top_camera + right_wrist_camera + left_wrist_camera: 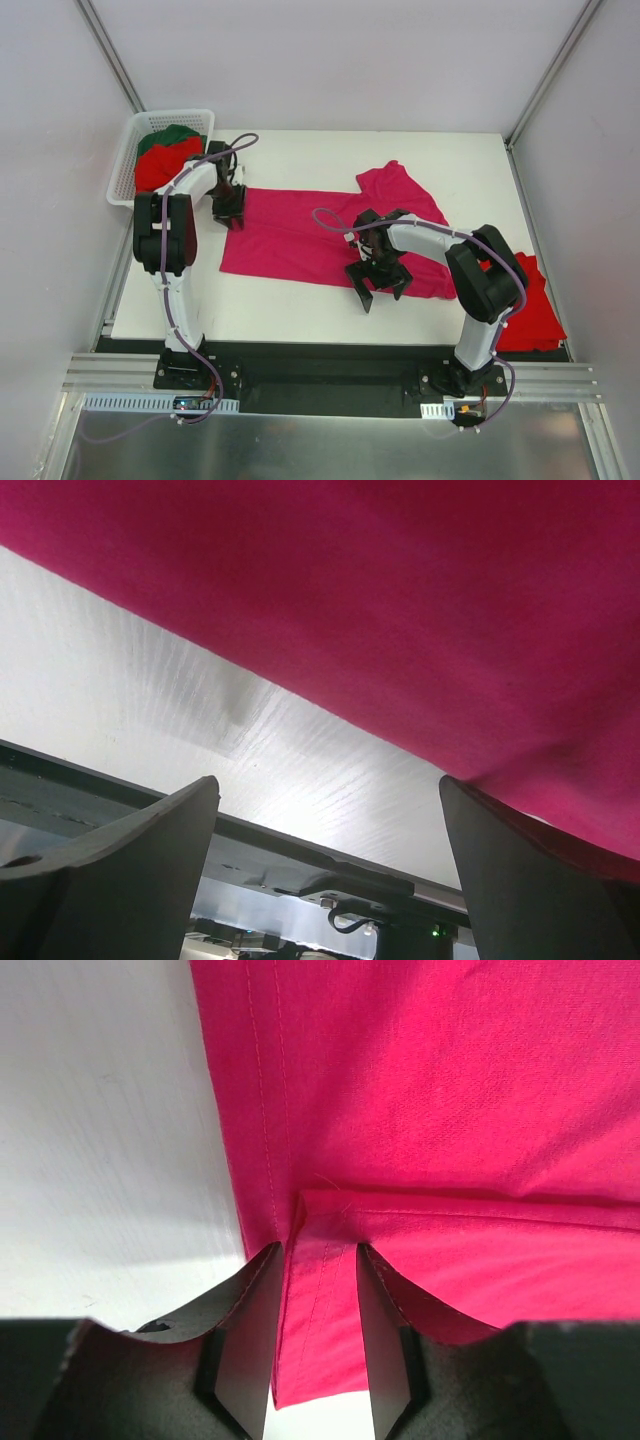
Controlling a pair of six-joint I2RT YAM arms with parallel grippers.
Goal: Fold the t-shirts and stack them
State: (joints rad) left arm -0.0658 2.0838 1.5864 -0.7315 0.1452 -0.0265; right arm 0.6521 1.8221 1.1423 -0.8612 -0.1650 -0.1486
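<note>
A magenta-pink t-shirt [300,235] lies spread across the white table, one sleeve [395,180] pointing to the far side. My left gripper [230,215] sits at its left end. In the left wrist view the fingers [318,1252] stand a little apart with the hemmed corner of the shirt [450,1110] lying loose between them, beside a small fold. My right gripper [380,285] hangs wide open over the shirt's near edge. In the right wrist view its jaws [328,780] hold nothing and the pink cloth [400,600] fills the upper part.
A white lattice basket [128,150] at the far left holds a red shirt [160,168] and a dark green one [170,135]. Another red shirt [530,310] lies at the table's right near corner. The table's near edge and metal frame [300,870] are close under the right gripper.
</note>
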